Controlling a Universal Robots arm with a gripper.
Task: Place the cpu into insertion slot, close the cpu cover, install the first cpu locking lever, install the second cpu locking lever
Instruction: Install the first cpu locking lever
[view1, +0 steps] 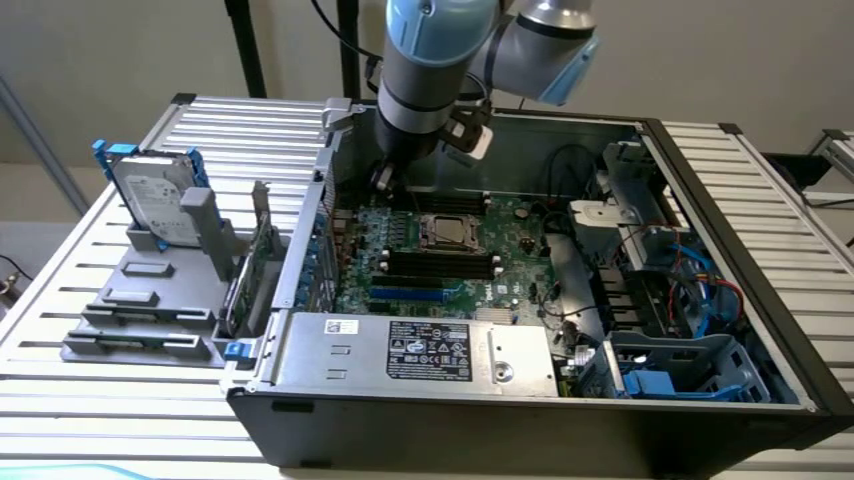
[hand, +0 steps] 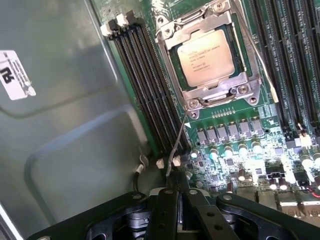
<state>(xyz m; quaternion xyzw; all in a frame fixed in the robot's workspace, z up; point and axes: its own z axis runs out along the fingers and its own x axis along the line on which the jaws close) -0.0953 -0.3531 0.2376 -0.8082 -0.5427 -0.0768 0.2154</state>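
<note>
Quick look at where this is. The arm (view1: 424, 70) reaches down into the open case (view1: 534, 430), which lies flat on the slatted table (view1: 120, 410). The fingers (hand: 167, 205) sit just over the green board (hand: 225, 107), right beside the case's side wall.

The fingers are pressed together with no gap I can make out. A thin wire lever (hand: 181, 135) runs from the near corner of the cover (hand: 220, 91) straight back to the tips. Its free end meets them, but it isn't pinched between them. It isn't tucked in along the cover, it angles out toward the fingers.

The cpu (hand: 205, 57) is already in the slot (hand: 240, 47), out ahead of the tips, pale metal face up with its printing readable. The cover is down over it, so the silvery frame wraps the chip's edges and the face shows through the cut-out.

The other lever (hand: 255, 50) runs along the side of the cover, further from the fingers than the first one.

The long black memory slots (hand: 145, 85) lie between the wall and the cover, also ahead of the fingers. Further from the tips than the cpu there's another bank of them.

Outside the case, well away from the fingers, a hard drive (view1: 150, 195) stands in a grey holder on the table.
</note>
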